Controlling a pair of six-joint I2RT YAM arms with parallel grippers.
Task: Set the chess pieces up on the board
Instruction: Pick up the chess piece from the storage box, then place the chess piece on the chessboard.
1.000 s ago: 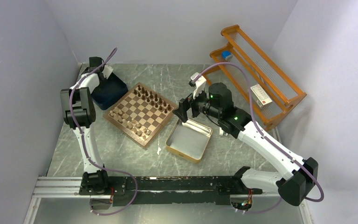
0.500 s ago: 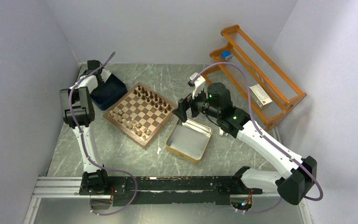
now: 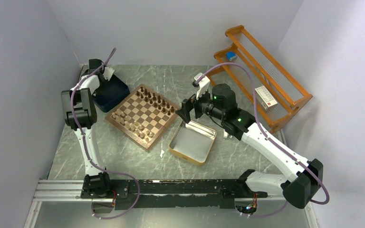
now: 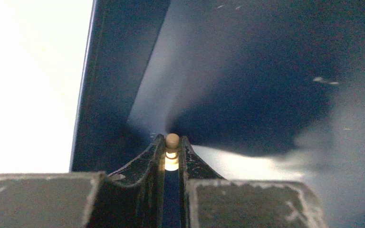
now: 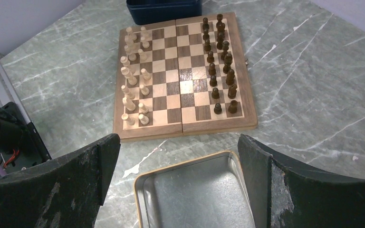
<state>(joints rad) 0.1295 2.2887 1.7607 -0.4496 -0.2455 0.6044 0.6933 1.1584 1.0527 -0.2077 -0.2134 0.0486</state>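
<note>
Grey marble table [image 3: 123, 156], white walls. Left gripper [image 4: 172, 147] down in navy tray [image 3: 116, 92], clamped on pale pawn [image 4: 172, 140]. Board [image 3: 142, 115] just beside tray. Right gripper [image 5: 178, 147] gaping, empty, above silver tin [image 5: 185, 165]. Risk: pawn pinched at fingertips only, may twist or slip out during lift.

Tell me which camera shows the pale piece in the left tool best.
Left wrist: the pale piece sits close up, pinched in the fingertips of the left tool inside the navy tray. Top external shows only that tool over the tray, piece hidden. Right wrist shows just the tray's edge.
</note>
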